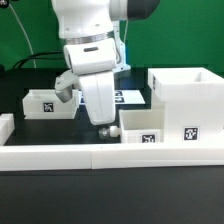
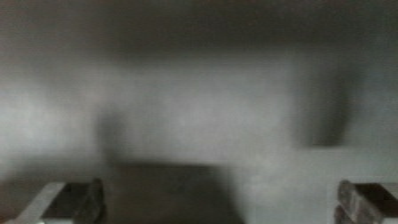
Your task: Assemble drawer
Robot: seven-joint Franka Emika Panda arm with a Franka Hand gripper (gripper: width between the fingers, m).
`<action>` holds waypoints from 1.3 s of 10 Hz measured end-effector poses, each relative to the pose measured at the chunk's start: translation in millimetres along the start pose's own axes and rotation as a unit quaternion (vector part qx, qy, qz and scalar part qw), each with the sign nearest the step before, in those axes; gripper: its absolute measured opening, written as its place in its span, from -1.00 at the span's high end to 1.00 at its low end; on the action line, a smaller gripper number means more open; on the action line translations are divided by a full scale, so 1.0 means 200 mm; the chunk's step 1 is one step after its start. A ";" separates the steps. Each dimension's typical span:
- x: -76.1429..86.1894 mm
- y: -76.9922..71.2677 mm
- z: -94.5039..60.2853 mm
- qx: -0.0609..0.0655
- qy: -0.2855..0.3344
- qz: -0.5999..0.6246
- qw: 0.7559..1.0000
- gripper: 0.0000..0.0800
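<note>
1. Claw (image 1: 100, 121) points straight down near the middle of the tabletop (image 1: 110, 195). In the wrist view its fingers (image 2: 71, 200) stand wide apart at the picture's edges with nothing visibly between them, so it appears open and empty. That view is too blurred to name the pale surface under it.
2. Key relation: the near tray (image 1: 142, 129) lies just beside the claw, toward the exterior view's right, with its tag facing the camera. Its small knob (image 1: 109, 130) sits on the end face nearest the claw, almost under the fingertips. Whether they touch cannot be told.
3. The near tray's long axis seems to run across the exterior view, from left to right, so a grasp would probably take its side walls or the knob end.
4. The housing (image 1: 187, 98) stands upright to the right of this tray, close by or touching, its open top showing.
5. The far tray (image 1: 46, 101) rests well apart on the exterior view's left, partly behind the arm.
6. The border wall (image 1: 70, 156) runs along the front, close to the near tray, leaving little room on that side. The marker board (image 1: 131, 97) lies flat behind.
</note>
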State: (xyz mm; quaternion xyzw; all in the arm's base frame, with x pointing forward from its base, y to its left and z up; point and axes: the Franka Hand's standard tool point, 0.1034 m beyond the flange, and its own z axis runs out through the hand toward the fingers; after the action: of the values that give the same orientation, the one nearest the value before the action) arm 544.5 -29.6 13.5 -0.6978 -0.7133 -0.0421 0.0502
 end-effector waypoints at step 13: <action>0.02 0.10 -0.03 0.010 -0.020 0.017 1.000 -0.62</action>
State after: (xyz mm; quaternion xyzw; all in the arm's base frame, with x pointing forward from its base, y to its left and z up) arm 564.2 -25.3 18.9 -0.7100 -0.7025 -0.0206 0.0439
